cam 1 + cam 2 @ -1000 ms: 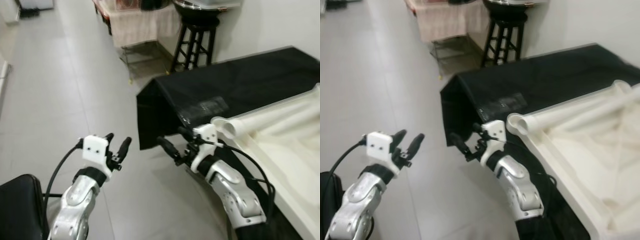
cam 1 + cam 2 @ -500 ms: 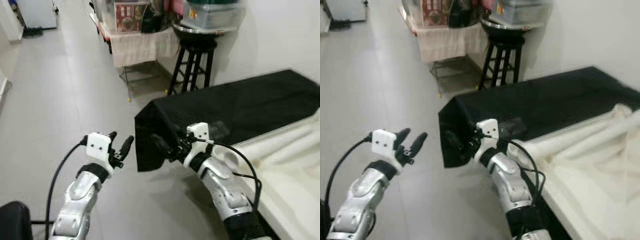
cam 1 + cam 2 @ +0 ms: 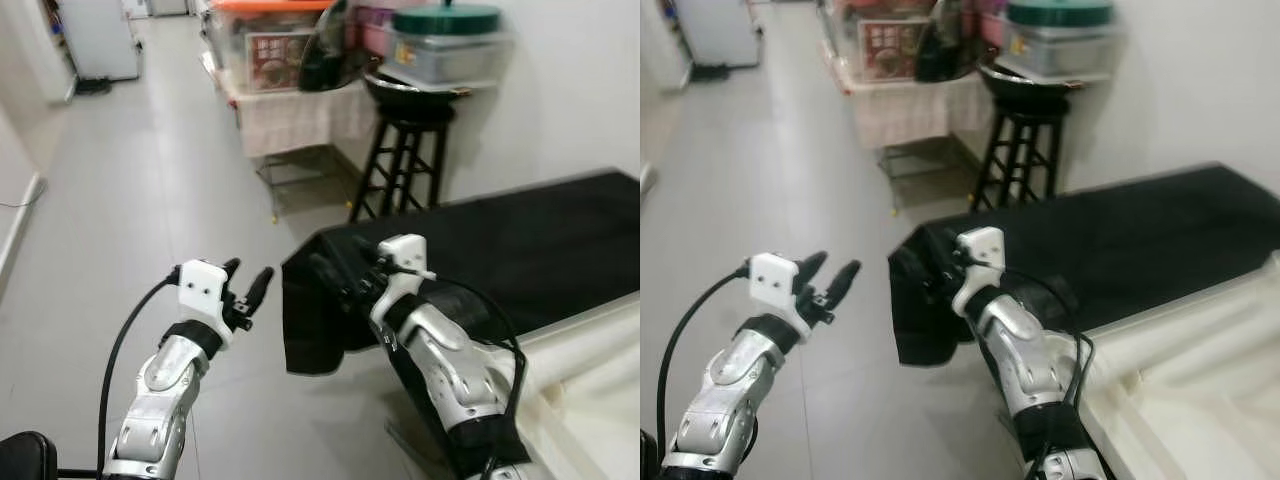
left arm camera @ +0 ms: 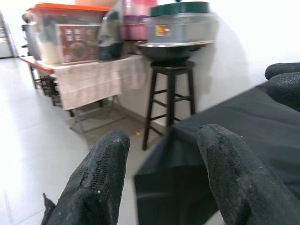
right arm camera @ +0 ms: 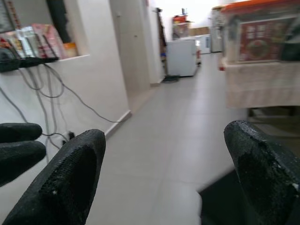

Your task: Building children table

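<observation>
The white children's table (image 3: 600, 390) lies upturned at the lower right, partly on a black cloth (image 3: 520, 240) that drapes over a low surface. My left gripper (image 3: 249, 272) is held up over the grey floor, left of the cloth's corner, open and empty. My right gripper (image 3: 338, 262) hovers in front of the cloth's near corner, open with nothing between its fingers, dark against the cloth. In the left wrist view the two fingers (image 4: 101, 178) stand apart. The right wrist view has its fingers (image 5: 65, 173) spread wide toward a corridor.
A black stool (image 3: 405, 160) with a dark basin stands by the white wall behind the cloth. A cloth-draped table (image 3: 290, 110) stacked with storage boxes sits further back. A black seat edge (image 3: 20, 455) is at the lower left. Grey tiled floor (image 3: 130, 180) stretches down the corridor.
The camera has tilted up and swung, so the white table slid to the lower right and its tube leg is now partly behind my right arm. Both grippers stay open and raised.
</observation>
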`<state>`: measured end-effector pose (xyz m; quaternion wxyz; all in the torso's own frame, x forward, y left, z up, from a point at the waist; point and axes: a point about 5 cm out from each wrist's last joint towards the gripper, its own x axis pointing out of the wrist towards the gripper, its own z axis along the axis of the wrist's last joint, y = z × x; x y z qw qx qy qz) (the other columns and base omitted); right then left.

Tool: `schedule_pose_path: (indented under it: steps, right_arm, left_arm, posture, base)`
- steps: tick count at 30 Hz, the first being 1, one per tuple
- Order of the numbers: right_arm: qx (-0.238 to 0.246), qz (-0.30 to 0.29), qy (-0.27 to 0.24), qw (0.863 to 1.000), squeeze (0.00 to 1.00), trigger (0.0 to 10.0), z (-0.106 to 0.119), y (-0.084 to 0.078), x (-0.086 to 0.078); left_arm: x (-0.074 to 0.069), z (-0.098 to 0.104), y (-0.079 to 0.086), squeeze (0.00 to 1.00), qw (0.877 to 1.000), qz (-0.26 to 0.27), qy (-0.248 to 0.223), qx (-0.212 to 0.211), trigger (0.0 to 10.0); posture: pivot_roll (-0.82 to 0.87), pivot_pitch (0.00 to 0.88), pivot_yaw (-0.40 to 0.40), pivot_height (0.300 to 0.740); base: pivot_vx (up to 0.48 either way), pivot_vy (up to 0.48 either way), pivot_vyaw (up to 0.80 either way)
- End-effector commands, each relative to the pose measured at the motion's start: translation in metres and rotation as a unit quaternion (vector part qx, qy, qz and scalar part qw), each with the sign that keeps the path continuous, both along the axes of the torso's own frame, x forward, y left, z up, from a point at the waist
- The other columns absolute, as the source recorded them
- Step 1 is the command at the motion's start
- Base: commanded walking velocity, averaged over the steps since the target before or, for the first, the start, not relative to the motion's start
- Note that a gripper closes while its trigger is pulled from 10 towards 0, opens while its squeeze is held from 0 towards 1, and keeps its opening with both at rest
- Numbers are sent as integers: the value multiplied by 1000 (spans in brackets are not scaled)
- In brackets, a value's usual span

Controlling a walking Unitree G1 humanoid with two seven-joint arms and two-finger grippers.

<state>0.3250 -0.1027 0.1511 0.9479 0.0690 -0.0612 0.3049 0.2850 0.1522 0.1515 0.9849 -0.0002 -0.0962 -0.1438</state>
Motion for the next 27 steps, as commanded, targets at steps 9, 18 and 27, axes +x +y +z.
schedule_pose_path:
  steps: [9,18,27]
  right_arm:
    - [-5,-26,-8,1000,0,10000,9,1,7]
    - [-9,-34,-14,999,0,10000,13,0,10]
    - [-14,-43,-15,999,0,10000,14,0,10]
  left_arm:
    - [0,4,4,0,1000,3,-7,-3,10000]
    - [1,6,1,0,1000,-3,-8,-2,10000]
    - [5,4,6,0,1000,24,18,-9,10000]
  posture:
    - [120,38,-51,740]
    - [117,42,-46,740]
    - [114,50,-39,740]
  base:
    - [345,0,-178]
    - [331,0,-800]
    - [33,0,-800]
